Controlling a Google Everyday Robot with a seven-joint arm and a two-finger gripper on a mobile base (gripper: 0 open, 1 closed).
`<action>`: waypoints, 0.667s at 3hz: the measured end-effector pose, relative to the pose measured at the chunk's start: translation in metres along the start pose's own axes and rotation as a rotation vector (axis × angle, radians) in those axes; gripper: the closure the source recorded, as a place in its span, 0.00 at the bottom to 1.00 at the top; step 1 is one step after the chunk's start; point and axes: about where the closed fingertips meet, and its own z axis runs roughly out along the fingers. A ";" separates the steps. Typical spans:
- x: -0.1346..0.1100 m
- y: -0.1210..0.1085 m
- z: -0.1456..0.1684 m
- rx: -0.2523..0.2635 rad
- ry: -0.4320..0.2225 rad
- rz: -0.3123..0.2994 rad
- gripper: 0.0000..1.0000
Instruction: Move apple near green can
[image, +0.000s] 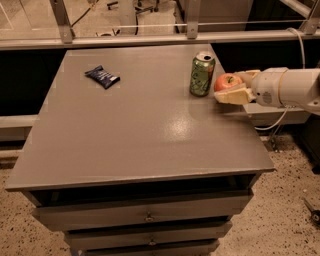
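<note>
The green can (202, 74) stands upright near the table's far right edge. The red-orange apple (226, 82) is held just right of the can, a small gap apart, a little above the tabletop. My gripper (231, 87) reaches in from the right on a white arm and is shut on the apple, with pale fingers (234, 96) in front of and behind it.
A small dark blue snack packet (102, 76) lies at the far left of the grey table (135, 135). Drawers sit below the tabletop. A metal rail and glass run behind the table. A cable hangs at the right.
</note>
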 end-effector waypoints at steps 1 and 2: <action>-0.001 -0.002 0.021 -0.036 -0.020 0.019 0.86; 0.000 -0.004 0.031 -0.046 -0.029 0.028 0.63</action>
